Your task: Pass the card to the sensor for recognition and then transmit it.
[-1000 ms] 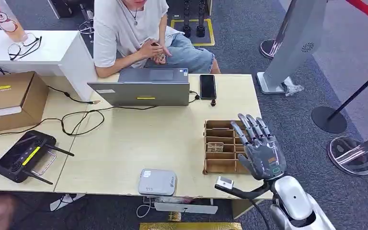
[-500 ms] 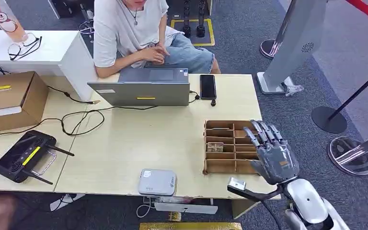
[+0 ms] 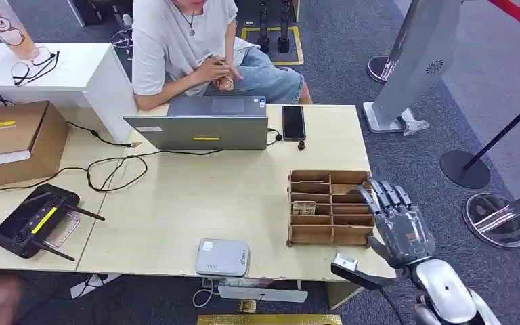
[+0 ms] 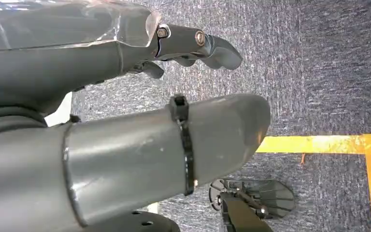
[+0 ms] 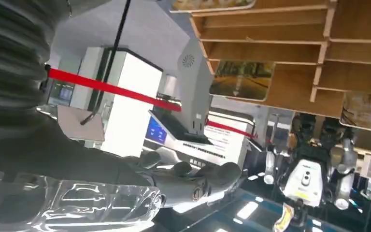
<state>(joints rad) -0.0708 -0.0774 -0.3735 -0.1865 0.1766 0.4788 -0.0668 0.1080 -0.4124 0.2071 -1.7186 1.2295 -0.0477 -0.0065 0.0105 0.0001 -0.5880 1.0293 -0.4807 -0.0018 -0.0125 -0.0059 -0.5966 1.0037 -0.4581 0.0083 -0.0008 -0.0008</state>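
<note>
Lower right of the head view: the right hand (image 3: 398,222) hangs at the right edge of the tabletop (image 3: 196,196), fingers straight and spread, palm away from the camera, nothing in it. It sits just beside the right side of the brown cardboard divider tray (image 3: 325,206), fingertips level with the tray's upper rows.

In that tray, a small card (image 3: 304,208) lies in a left-hand compartment, about the middle row. The right wrist view catches the tray's slots close up, with a card bearing a printed picture (image 5: 241,79) resting in one slot (whether it is the same card, I cannot tell).

The grey box sensor (image 3: 223,257) sits at the tabletop's near edge, bottom centre, well apart from the tray.

The left hand (image 4: 125,130) appears in its wrist view over grey carpet with a yellow floor stripe (image 4: 328,144), thumb and fingers apart, holding nothing.

Upper middle of the head view: a person (image 3: 189,40) sits behind an open laptop (image 3: 206,122), with a black phone (image 3: 293,122) just right of it.
</note>
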